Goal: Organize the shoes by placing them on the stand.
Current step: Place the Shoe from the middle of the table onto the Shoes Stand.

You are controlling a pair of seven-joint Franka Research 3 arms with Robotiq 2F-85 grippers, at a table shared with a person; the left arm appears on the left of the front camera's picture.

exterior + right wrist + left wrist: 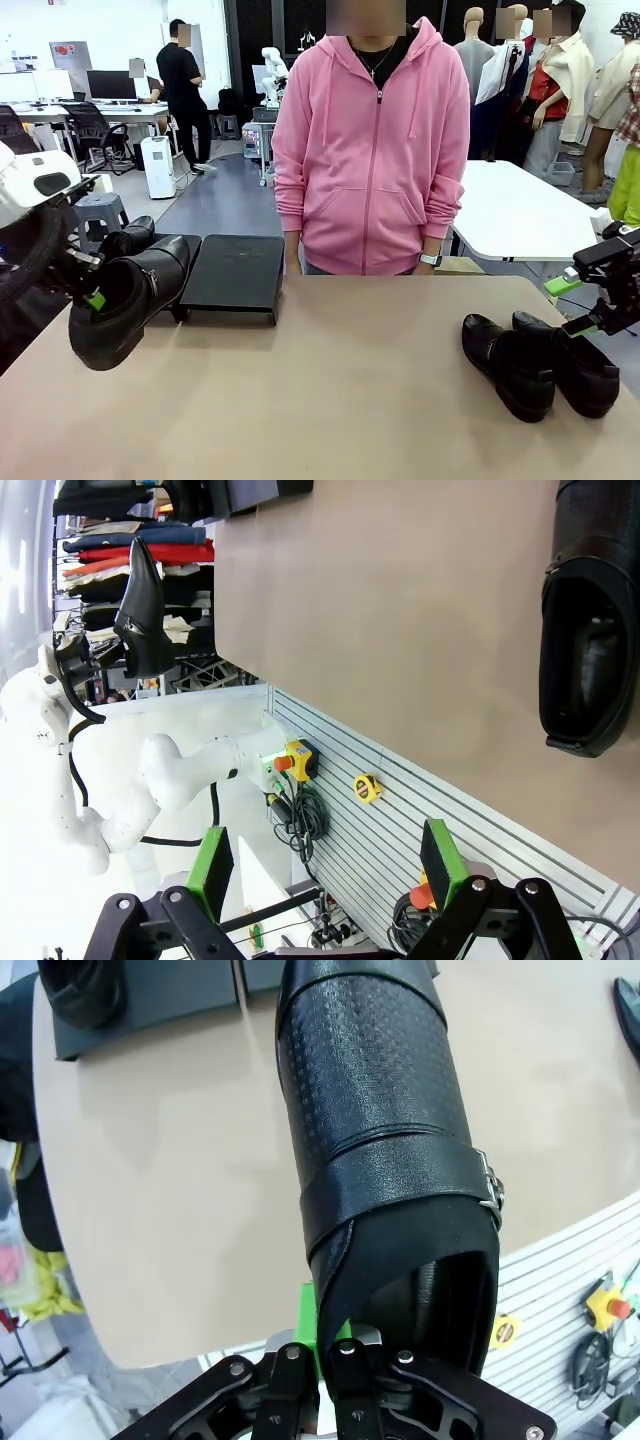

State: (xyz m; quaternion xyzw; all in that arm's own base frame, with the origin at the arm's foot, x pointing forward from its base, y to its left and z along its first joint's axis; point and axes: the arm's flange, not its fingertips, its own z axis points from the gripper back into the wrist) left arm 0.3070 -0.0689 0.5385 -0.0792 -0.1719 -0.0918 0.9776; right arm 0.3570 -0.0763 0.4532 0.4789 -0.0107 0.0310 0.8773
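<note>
Shoes of black, slightly glossy leather, four round-toed loafers, are in two groups, only one of them on the tan surface (350,410). One loafer (135,300) hangs tilted above the surface at its left side, just in front of the low matte-black rectangular stand (235,272). The left jaws are clamped on the rim of its opening, one green pad (309,1312) outside the leather; its buckled strap and dimpled toe point away from the wrist. A second loafer (130,237) seems to rest on the stand's left end, though the held one partly hides it. The other two (505,365) (570,365) sit side by side on the surface at the right, well apart from the stand. The right jaws stand wide apart and hold nothing, above that pair's outer edge. A person in a pink zipped hoodie (370,150) stands at the far side.
</note>
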